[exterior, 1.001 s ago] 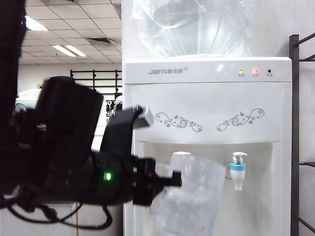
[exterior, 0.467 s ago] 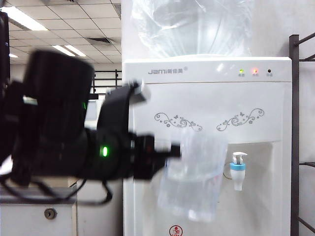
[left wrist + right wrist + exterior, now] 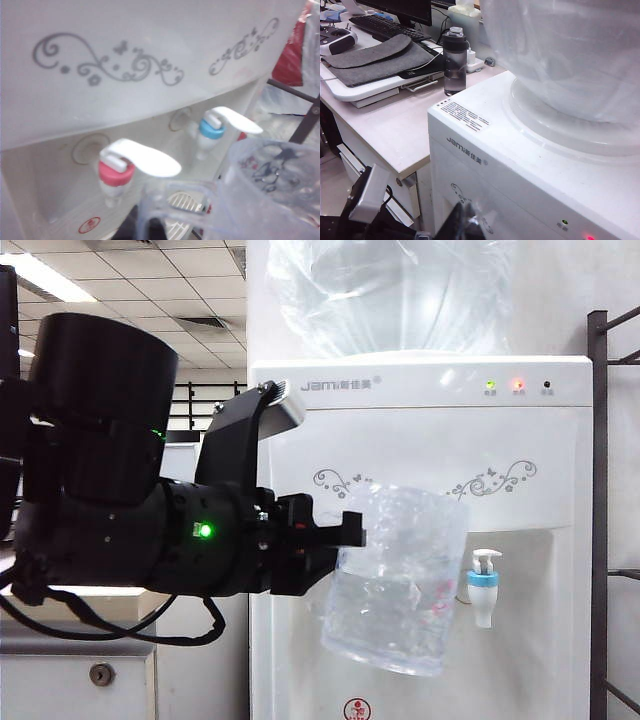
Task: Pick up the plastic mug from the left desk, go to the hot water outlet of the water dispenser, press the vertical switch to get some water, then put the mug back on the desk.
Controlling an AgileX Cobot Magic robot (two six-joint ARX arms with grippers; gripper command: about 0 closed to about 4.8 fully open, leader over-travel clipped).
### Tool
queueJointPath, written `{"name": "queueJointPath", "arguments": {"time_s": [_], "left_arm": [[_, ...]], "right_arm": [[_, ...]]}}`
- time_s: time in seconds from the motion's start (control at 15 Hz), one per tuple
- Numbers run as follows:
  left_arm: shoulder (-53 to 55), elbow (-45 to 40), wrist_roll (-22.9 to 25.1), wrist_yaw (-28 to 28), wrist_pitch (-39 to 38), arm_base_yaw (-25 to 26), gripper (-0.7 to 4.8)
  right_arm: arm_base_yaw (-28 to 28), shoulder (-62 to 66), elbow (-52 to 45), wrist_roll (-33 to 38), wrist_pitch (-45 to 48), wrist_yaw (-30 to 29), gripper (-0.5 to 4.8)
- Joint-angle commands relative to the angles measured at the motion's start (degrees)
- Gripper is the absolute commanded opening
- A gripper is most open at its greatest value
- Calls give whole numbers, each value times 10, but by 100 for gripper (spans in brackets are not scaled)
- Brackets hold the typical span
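Note:
My left gripper [image 3: 345,532] is shut on the thin loop handle of the clear rippled plastic mug [image 3: 395,580], which hangs tilted in front of the white water dispenser [image 3: 420,440]. In the left wrist view the mug [image 3: 272,200] and its handle [image 3: 167,192] sit below and to the side of the hot water outlet [image 3: 115,176] with its red collar and white vertical switch [image 3: 142,157]; my left gripper [image 3: 150,229] is a dark shape under the handle. In the exterior view the mug hides this outlet. My right gripper [image 3: 468,225] is shut and empty beside the dispenser's front. The left desk [image 3: 395,130] lies beside the dispenser.
The blue-collared tap [image 3: 483,585] [image 3: 212,129] is beside the mug. A dark grey bottle [image 3: 454,62], grey mats [image 3: 375,55] and a keyboard [image 3: 385,27] stand on the desk. A dark metal rack [image 3: 598,520] flanks the dispenser. The big clear bottle [image 3: 570,60] tops it.
My left arm has lifted the mug from low in the tap recess up in front of the dispenser's floral panel. The right arm has not moved.

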Motion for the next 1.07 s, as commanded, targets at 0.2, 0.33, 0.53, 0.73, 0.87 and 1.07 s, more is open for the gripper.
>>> {"name": "queueJointPath", "arguments": {"time_s": [0.2,0.33,0.53,0.73,0.87,1.07], "left_arm": [[-5,2,-3,3,24,-1,-5],[-24,1,-3,3,6,-2,-5],[-42,-1,-3,3,0,-1,-5],[-74,-15,-3,3,-2,0,-5],[-90,-27,-3,3,-1,3,-5],[-114,-49,-3,4,-2,13,-5]], "right_arm": [[0,-1,1,3,6,1,-5],[0,-1,1,3,6,1,-5],[0,-1,1,3,6,1,-5],[0,-1,1,3,6,1,-5],[0,-1,1,3,6,1,-5],[0,-1,1,3,6,1,-5]]}}
